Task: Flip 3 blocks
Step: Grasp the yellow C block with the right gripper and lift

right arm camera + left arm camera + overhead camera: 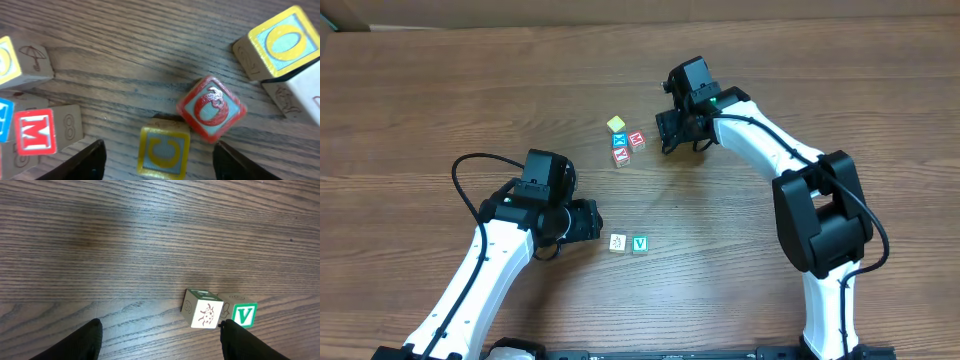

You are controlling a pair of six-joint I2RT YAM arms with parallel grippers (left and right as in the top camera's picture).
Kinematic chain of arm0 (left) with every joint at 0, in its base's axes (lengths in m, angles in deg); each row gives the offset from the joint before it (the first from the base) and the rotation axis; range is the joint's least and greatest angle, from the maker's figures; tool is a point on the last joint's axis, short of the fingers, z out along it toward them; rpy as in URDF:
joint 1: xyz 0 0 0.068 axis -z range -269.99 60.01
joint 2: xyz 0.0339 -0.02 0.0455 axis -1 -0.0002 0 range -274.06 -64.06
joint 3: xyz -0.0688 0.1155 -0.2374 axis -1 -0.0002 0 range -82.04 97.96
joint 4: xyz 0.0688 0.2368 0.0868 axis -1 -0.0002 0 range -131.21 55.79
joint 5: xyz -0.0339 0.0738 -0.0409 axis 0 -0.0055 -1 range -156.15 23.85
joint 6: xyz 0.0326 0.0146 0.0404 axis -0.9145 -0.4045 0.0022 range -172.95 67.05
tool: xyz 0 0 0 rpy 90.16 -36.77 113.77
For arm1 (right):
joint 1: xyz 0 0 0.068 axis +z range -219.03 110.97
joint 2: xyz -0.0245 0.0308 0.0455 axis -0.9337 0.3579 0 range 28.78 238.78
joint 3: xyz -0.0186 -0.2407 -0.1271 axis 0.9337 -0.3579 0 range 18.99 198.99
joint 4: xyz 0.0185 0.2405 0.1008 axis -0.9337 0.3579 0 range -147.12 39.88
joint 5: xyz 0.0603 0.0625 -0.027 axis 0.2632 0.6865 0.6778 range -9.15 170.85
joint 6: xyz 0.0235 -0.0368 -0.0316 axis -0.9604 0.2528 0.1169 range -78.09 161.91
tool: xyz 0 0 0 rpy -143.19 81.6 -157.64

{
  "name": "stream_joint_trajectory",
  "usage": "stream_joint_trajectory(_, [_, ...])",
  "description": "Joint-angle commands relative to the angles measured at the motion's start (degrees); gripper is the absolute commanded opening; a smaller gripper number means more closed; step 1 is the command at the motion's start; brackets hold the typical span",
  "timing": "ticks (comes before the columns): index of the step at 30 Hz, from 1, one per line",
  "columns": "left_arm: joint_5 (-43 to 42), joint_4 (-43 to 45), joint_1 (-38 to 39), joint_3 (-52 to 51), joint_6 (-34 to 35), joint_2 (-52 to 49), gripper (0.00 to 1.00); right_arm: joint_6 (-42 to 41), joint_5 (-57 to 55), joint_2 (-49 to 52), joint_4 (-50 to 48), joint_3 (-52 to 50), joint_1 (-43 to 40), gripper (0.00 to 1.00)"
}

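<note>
Left pincer point(160, 330) and right pincer point(159, 149) gape, holding nothing.

The table point(420, 90) was brown wood with dark, streaky grain. The green V block point(244, 315) bore a green letter on white inside a green border, and another side was pale wood with a faint line drawing. The cream block point(206, 314) carried a ladybird drawn in thin dark lines on a whitish face. The pale yellow block point(616, 123) showed a plain yellowish top. The C block point(164, 152) and the O block point(277, 42) each had a yellow letter and border on grey-blue hatching. The M block point(35, 131) was lettered and framed in red, and the tilted block point(211, 109) was red on pale blue.
</note>
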Motion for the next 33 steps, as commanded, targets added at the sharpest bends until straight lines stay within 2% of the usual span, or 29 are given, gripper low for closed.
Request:
stream_joint_trajectory(1, [-0.70, 0.00, -0.22, 1.51, -1.53, 0.66, 0.68, -1.70, 0.74, 2.62, -0.66, 0.98, 0.26, 0.67])
stream_joint_trajectory(10, [-0.70, -0.11, -0.22, 1.51, -1.53, 0.66, 0.69, -6.01, 0.92, 3.02, -2.69, 0.98, 0.24, 0.58])
stream_joint_trajectory(17, [-0.70, -0.02, -0.22, 1.51, -1.53, 0.66, 0.69, -5.99, 0.85, 2.99, -0.11, 2.58, 0.26, 0.44])
stream_joint_trajectory(24, [-0.70, 0.07, -0.22, 1.51, -1.51, 0.66, 0.68, -5.97, 0.22, 2.73, 6.45, 9.20, 0.26, 0.31])
stream_joint_trajectory(33, [-0.72, 0.22, -0.22, 1.51, -1.51, 0.66, 0.68, -5.97, 0.24, 1.60, 15.91, 20.13, 0.26, 0.30])
